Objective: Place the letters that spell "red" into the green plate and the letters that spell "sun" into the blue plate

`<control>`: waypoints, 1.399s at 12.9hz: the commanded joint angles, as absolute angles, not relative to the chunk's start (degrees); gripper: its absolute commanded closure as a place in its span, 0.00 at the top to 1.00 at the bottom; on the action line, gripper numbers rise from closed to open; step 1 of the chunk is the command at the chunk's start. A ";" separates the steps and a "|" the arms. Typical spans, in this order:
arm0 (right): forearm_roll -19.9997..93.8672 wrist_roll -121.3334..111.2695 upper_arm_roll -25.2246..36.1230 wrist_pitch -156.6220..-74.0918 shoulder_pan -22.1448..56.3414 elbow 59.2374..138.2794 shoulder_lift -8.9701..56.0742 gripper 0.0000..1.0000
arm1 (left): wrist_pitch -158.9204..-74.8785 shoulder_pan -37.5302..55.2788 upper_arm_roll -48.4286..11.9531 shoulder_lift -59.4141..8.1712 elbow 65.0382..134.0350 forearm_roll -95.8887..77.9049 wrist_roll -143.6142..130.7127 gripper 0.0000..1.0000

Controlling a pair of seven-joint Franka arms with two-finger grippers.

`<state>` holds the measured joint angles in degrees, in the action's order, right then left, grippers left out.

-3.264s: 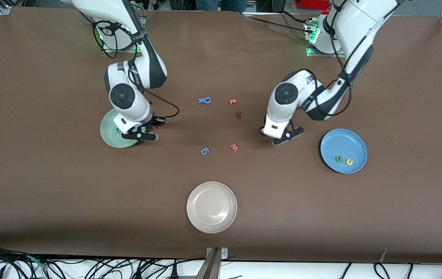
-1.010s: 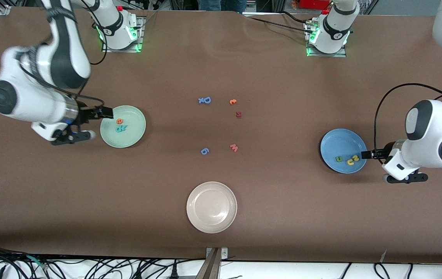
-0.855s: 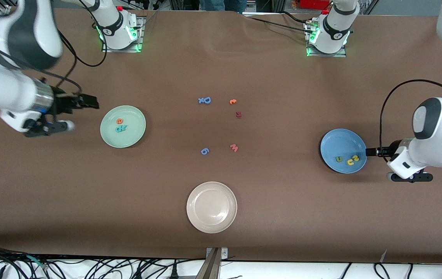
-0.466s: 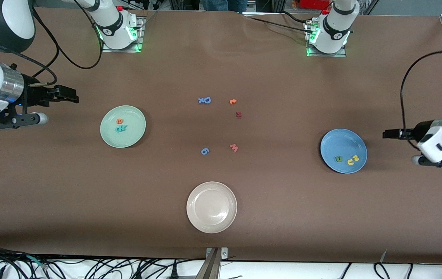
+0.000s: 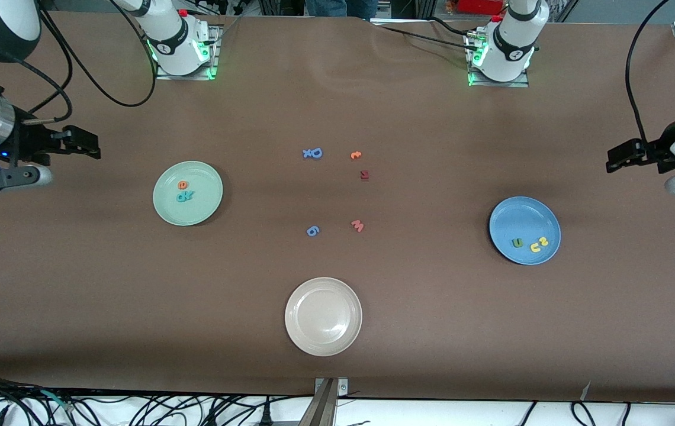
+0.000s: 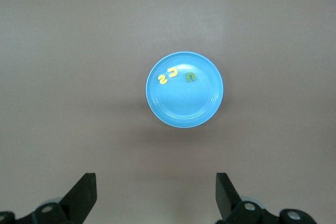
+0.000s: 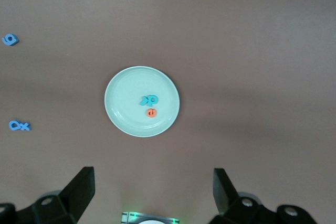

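Both claws are hanging wide open and empty. Below the right gripper [image 7: 152, 192], the green plate [image 7: 123, 116] is holding the orange "e" [image 7: 151, 113], teal "d" [image 7: 153, 99] and teal "r" [image 7: 145, 100]. Below the left gripper [image 6: 156, 195], the blue plate [image 6: 202, 108] is holding the yellow "s" [image 6: 163, 80], yellow "u" [image 6: 172, 72] and olive-green "n" [image 6: 190, 77]. The foam letters are looking light and soft, best pinched across their flat edges.

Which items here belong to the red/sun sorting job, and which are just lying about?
Job items:
- green plate holding e, d, r
- blue plate holding s, u, n

Lying about:
- cream plate
- blue letters
- blue 6
- pink w
- orange letter
- dark red letter
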<state>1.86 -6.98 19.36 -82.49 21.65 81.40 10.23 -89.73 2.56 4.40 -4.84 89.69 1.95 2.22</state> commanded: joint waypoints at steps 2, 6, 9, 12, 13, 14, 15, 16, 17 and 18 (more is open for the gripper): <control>-0.18 0.86 7.65 -86.62 9.85 90.03 1.44 1.00 | -90.09 3.25 5.27 -4.31 89.65 0.70 1.67 1.00; -0.88 0.53 0.48 -94.95 0.75 99.52 -5.64 1.00 | -90.17 2.55 5.10 -4.57 89.47 -0.53 1.76 1.00; -1.85 0.35 -1.58 -91.58 -0.53 95.20 -3.26 1.00 | -90.18 2.81 5.10 -4.83 89.47 -0.44 1.67 1.00; -1.84 0.44 -1.67 -85.19 -0.70 89.84 0.34 1.00 | -90.26 3.25 4.92 -5.62 89.47 -0.61 1.67 1.00; -1.76 0.61 -1.58 -84.99 -0.62 89.74 0.35 1.00 | -90.61 3.25 4.92 -5.80 89.56 -0.62 1.67 1.00; -1.32 0.62 -1.50 -84.99 -0.62 89.65 0.53 1.00 | -90.62 3.25 4.92 -5.71 89.56 -0.62 1.67 1.00; -0.54 0.79 -1.41 -85.34 -0.53 89.74 0.35 1.00 | -90.62 3.25 4.92 -5.80 89.47 -0.62 1.67 1.00; -0.35 1.23 -1.41 -85.34 -0.35 89.91 0.09 1.00 | -90.62 3.16 4.92 -5.80 89.56 -0.62 1.67 1.00; -0.44 1.40 -1.41 -85.60 -0.18 89.91 0.00 1.00 | -90.62 3.25 4.92 -5.80 89.56 -0.62 1.67 1.00; -0.44 1.32 -1.41 -85.87 -0.18 90.17 -0.09 1.00 | -90.62 3.25 4.92 -5.80 89.56 -0.62 1.67 1.00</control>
